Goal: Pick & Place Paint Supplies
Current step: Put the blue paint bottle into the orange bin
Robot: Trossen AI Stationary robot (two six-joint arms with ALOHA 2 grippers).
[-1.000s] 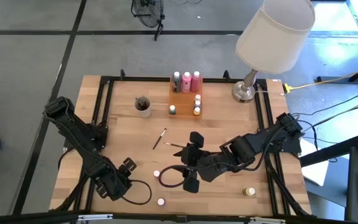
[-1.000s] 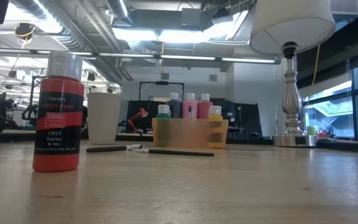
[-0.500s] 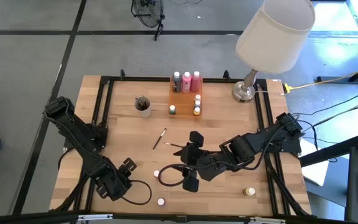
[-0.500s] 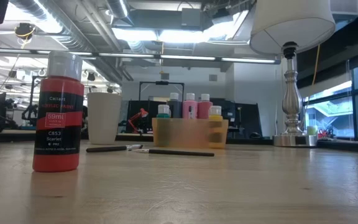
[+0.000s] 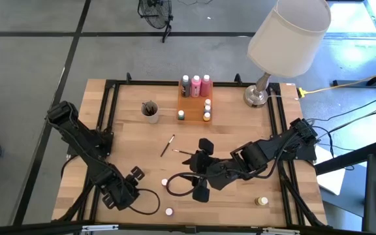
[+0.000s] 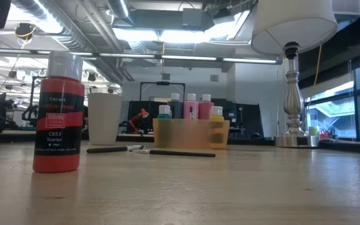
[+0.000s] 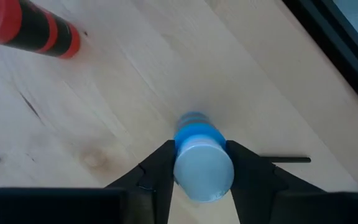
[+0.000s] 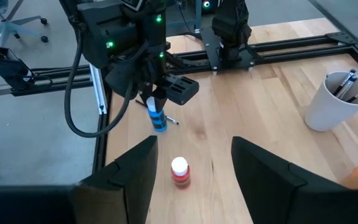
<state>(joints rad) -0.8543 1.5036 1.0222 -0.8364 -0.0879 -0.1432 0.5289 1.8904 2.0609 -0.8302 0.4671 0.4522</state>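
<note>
Left gripper (image 7: 194, 177) straddles the blue pot (image 7: 199, 155) at the table's near-left corner — fingers on either side of its white cap, closed on it. Pot stands upright, long axis vertical, so lift straight up. Right gripper (image 8: 194, 165) gapes empty mid-table — red pot (image 8: 179, 172) just ahead of it.

arms (image 5: 83, 140): dark, jointed | black cables | green lights | fingers (image 7: 157, 171): dark
</note>
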